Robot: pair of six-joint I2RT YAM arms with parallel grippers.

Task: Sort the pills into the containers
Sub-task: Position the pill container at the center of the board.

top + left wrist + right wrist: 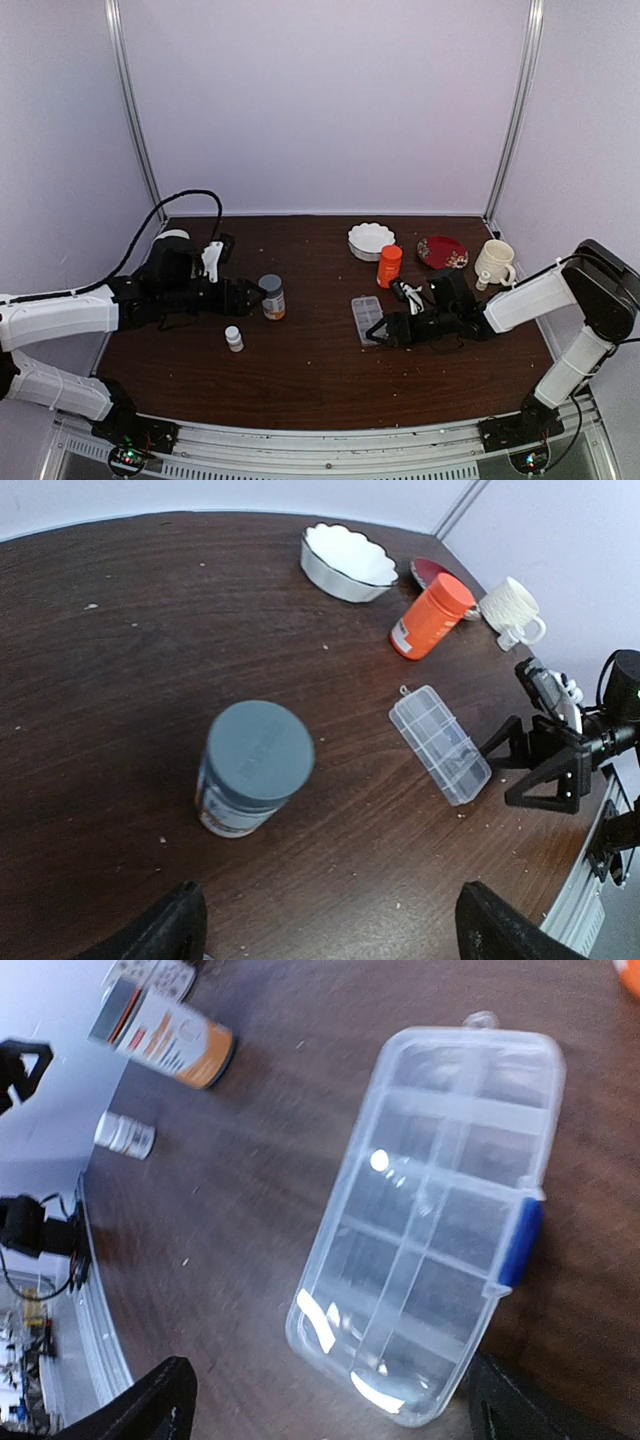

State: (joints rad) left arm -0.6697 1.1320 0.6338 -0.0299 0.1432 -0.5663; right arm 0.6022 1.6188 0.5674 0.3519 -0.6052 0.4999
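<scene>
**Tabletop stock, pill-sorting station**

- Table (310,385): dark brown wood grain, dotted with pale specks (92,606); too small to say whether they are pills.
- Pill box (430,1220): flat clear plastic rectangle with ribbed cells. The lid is down, with a blue clasp (522,1243) on one long side. It lies flat just below the orange bottle (389,266).
- Grey-capped bottle (255,768): a labelled cylinder, upright; contents hidden.
- Small white bottle (234,338): upright, near the front left.
- Bowl (348,560): white, with a scalloped rim.
- Red dish (442,251) and cream mug (495,263): at the back right.
- Left gripper (330,920): fingers spread wide and holding nothing, the grey-capped bottle just ahead.
- Right gripper (325,1400): fingers spread wide at the pill box's near end, not gripping it.
</scene>
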